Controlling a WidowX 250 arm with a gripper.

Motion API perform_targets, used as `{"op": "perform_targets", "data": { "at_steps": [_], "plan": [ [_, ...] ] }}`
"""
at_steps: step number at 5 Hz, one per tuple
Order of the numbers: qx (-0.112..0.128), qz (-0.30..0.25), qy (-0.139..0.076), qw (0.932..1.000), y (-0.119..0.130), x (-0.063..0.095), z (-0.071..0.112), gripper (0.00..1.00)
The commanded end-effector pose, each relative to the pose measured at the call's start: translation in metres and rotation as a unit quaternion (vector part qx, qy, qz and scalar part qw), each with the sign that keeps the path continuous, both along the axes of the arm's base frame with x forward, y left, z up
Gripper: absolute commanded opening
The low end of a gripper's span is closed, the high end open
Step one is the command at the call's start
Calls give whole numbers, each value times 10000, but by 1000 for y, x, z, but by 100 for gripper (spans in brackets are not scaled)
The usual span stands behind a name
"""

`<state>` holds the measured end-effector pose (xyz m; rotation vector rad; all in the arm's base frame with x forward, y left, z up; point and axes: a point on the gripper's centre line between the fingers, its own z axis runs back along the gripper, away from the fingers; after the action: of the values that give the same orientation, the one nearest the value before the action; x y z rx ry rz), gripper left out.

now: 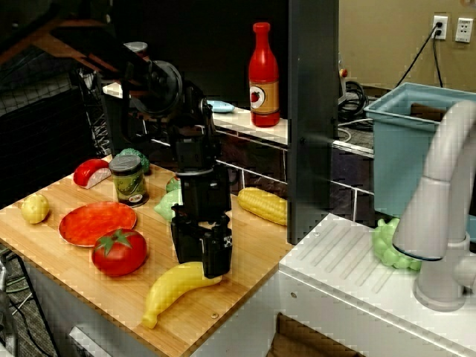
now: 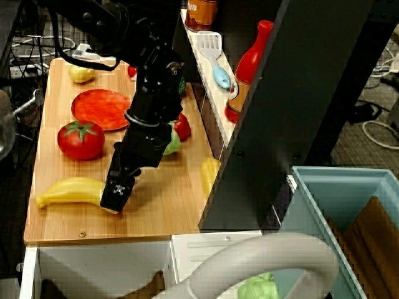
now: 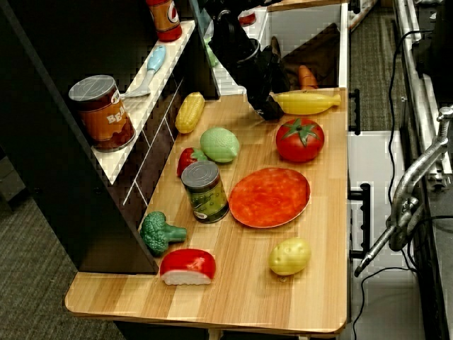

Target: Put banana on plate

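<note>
Light wooden counter (image 1: 245, 260) fills this toy kitchen, with a dark shelf unit behind it and a white sink top with a grey faucet (image 1: 439, 201) at 3 o'clock in the front view.

On the wood, the yellow banana (image 1: 175, 290) lies flat near the front edge, its thin tip pointing toward 8 o'clock in the front view. The black gripper (image 1: 202, 260) reaches down onto the banana's thick end and touches it. Whether the jaws are clamped on the fruit or merely resting around it cannot be told; the gripper body hides the contact in all three views.

The orange-red plate (image 1: 88, 227) sits on the counter at about 10 o'clock from the banana, apart from it, with nothing on it. Between them stands the red tomato (image 1: 119, 251) with a green stem, just beside the plate's rim. A small yellow potato (image 1: 35, 208) lies at 9 o'clock from the plate. A green-labelled can (image 1: 129, 179) stands upright at 1 o'clock from the plate, and the red-and-white slice toy (image 1: 91, 172) lies at 12 o'clock. A corn cob (image 1: 262, 205) rests against the shelf unit at 1 o'clock from the gripper. Up on the shelf stands a red ketchup bottle (image 1: 263, 76).
</note>
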<state>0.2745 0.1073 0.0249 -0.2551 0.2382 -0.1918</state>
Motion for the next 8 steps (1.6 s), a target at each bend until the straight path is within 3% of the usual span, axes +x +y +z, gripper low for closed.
{"op": "perform_targets", "data": {
  "at_steps": [1,4,5,7,8],
  "plan": [
    [189,-198,-133,9995,1,-5,3,100],
    [133,-601,120,9980,14,-31,1,100],
    [146,-703,82,9974,17,-30,-4,0],
    [150,-606,67,9980,14,-22,-2,0],
    [-202,-587,-32,9981,6,-14,42,0]
  ]
}}
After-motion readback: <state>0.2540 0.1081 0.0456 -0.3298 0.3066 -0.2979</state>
